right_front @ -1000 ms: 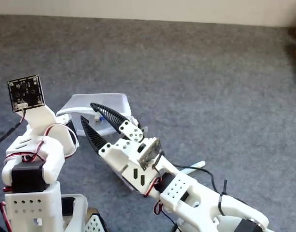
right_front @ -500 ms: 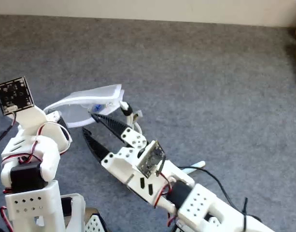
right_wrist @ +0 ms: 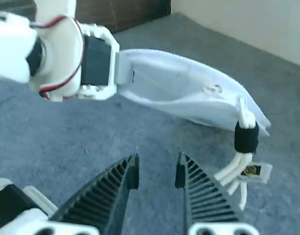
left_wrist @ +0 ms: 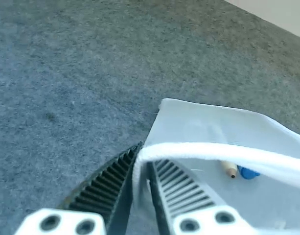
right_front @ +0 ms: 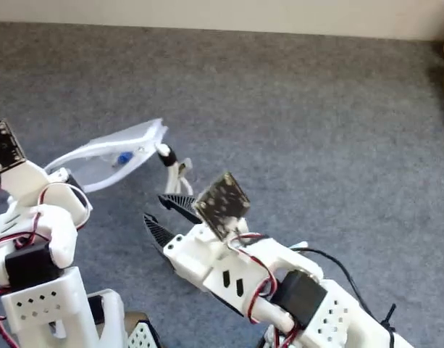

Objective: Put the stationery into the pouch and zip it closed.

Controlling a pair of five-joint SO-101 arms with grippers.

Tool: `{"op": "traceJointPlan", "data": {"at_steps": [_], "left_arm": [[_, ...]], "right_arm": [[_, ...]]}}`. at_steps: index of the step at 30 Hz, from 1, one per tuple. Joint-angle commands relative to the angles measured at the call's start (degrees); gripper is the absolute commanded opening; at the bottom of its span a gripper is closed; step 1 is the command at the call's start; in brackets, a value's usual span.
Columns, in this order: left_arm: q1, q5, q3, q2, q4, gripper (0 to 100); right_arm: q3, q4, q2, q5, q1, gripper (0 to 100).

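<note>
Two grippers and one pouch to log.

1. Your left gripper point(left_wrist: 142, 164) is clamped on one corner of the pouch point(left_wrist: 208, 127) and holds that end up off the grey carpet point(left_wrist: 66, 73).
2. Your right gripper point(right_wrist: 155, 177) has its fingers parted by a narrow gap with nothing between them. It sits just short of the pouch's far end, near the pull cord point(right_wrist: 246, 138) with its black band.
3. Contents seen through the pouch wall: a pencil tip point(left_wrist: 230, 170) and a blue piece point(left_wrist: 247, 172) beside it, both inside the pouch.

Progress, as a judgement: at least some stationery is loaded. The pouch mouth looks parted along its top edge, so the zipping appears left to do. You would take the pull cord and draw it along the pouch.

Writing: a small tag point(right_wrist: 252, 170) hangs from the cord just off the pouch's far end. Its mark is too small to read, and no other print is legible.
</note>
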Motion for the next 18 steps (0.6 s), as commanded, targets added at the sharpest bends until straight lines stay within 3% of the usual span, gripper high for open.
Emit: {"op": "traceJointPlan", "data": {"at_steps": [1,18], "left_arm": [[-2.2,1.1,-0.1,-0.2,-1.4,1],[-5.1,1.9,0.0,0.0,-1.6,1]], "right_arm": [[-4.1,2.2,6.2,-0.7,-0.7,11.9],[-4.4,8.1,24.1,-0.7,-4.4,11.9]]}}
